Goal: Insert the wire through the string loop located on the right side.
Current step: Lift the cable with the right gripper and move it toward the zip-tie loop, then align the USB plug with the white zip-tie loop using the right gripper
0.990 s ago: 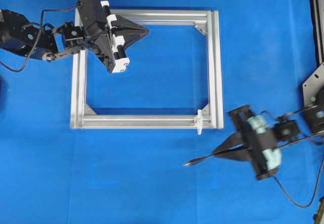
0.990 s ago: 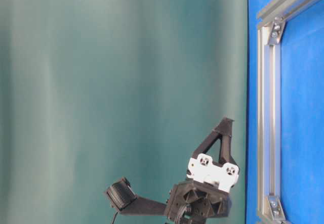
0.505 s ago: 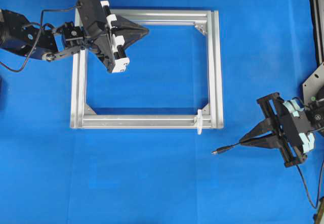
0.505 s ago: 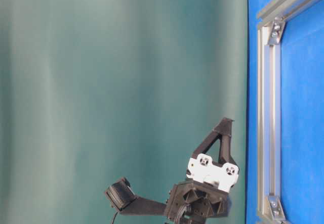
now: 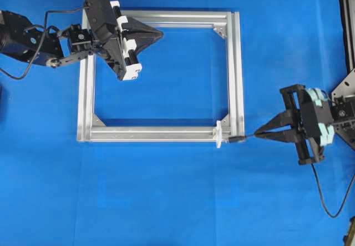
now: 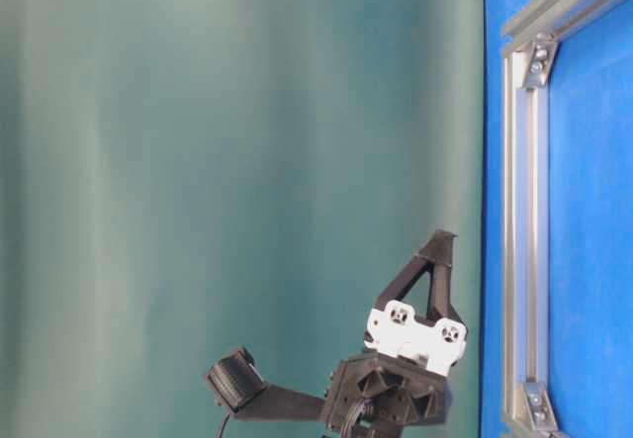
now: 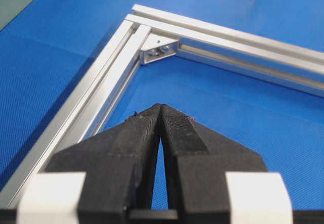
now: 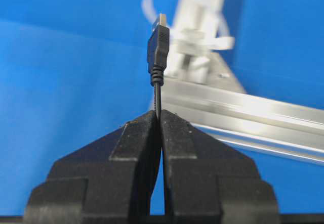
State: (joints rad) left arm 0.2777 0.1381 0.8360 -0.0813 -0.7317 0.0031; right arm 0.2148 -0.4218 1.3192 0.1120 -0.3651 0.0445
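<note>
A silver frame [image 5: 236, 74] lay flat on a blue table [image 5: 166, 190], and everything else stood in relation to it. The right gripper [image 5: 259, 134] hung just outside the frame's lower right corner, its fingers [image 8: 144, 148] pressed together on the wire [image 5: 242, 138]. The short free end of the wire stuck out from the fingertips toward the frame, and its plug [image 8: 158, 47] with the silvery tip reached just beside the string loop [image 5: 218, 133]. The loop sat on the frame's lower bar, close to that same corner. In the right wrist view the plug stood in front of the white ring [image 8: 172, 11], which was blurred; whether the tip had entered the ring could not be told. The arm's own cable trailed out behind the gripper, away from the frame.

The left gripper [image 5: 160, 34] hovered inside the frame's upper left corner, near the top bar. Its fingers [image 7: 139, 143] were closed together on nothing, pointing toward a corner bracket [image 7: 159, 49].
</note>
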